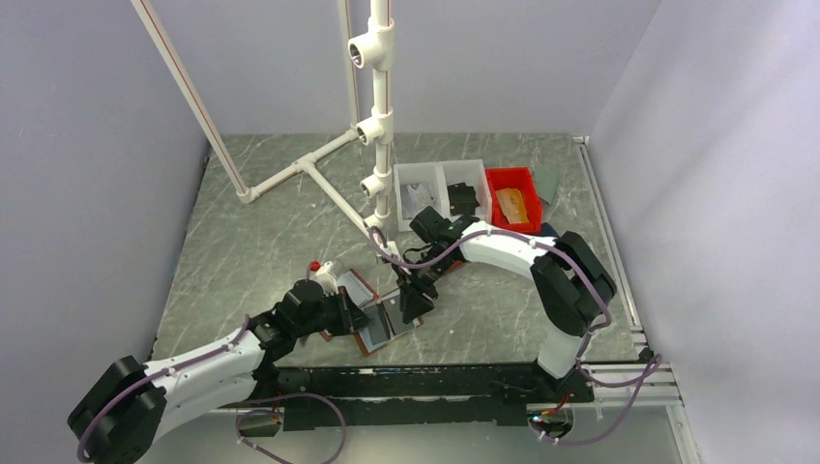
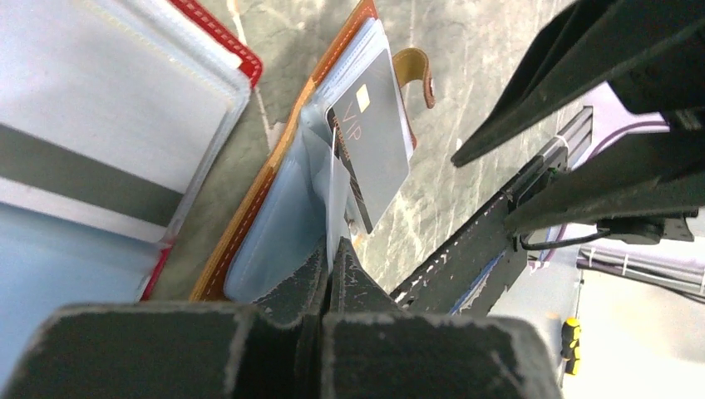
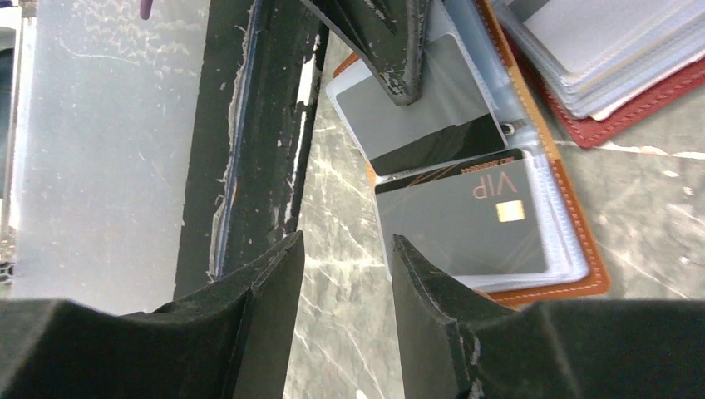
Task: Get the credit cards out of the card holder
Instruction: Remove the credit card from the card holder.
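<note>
The left gripper [image 2: 330,253] is closed tight on a clear plastic page of the brown card holder [image 2: 249,218]. The holder lies open on the table [image 1: 251,242], near the arm bases. A grey card [image 3: 470,223] marked VIP sits among its sleeves. The right gripper [image 3: 345,270] hangs just beside this card, jaws half open, holding nothing. A red wallet [image 3: 640,108] lies just beside the holder. Farther back stand a white tray [image 1: 440,172] and a red box [image 1: 512,177].

The card holder [image 3: 595,274] is stitched tan leather with glossy clear plastic sleeves. The VIP card [image 3: 465,224] is matt grey plastic.
</note>
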`<state>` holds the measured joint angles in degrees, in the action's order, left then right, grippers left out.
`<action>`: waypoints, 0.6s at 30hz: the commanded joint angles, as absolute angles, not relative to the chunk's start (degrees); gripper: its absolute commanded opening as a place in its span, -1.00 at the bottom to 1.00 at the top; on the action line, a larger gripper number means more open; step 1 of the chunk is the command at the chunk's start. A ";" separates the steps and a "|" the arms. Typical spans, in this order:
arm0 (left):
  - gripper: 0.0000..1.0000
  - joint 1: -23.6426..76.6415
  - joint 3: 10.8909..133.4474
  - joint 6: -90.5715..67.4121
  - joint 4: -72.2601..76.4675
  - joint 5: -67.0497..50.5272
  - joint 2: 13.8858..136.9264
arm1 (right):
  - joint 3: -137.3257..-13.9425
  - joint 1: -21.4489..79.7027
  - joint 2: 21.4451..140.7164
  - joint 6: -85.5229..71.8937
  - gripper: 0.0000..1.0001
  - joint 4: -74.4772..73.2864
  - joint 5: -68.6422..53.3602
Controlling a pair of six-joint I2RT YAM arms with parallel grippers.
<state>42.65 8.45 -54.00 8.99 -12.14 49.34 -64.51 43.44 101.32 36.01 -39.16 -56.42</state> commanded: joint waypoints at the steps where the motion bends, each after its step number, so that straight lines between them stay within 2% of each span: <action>1: -1.00 42.37 7.70 -47.52 16.66 -14.49 48.75 | -63.89 41.18 97.59 40.88 -0.09 -39.02 -57.46; 9: -1.00 42.47 7.87 -43.10 27.92 -17.28 52.24 | -64.57 40.08 97.87 40.72 -0.09 -38.83 -60.14; 18: -1.00 42.54 7.12 -43.37 36.69 -19.37 53.10 | -65.31 39.30 99.37 32.49 -0.14 -35.22 -57.45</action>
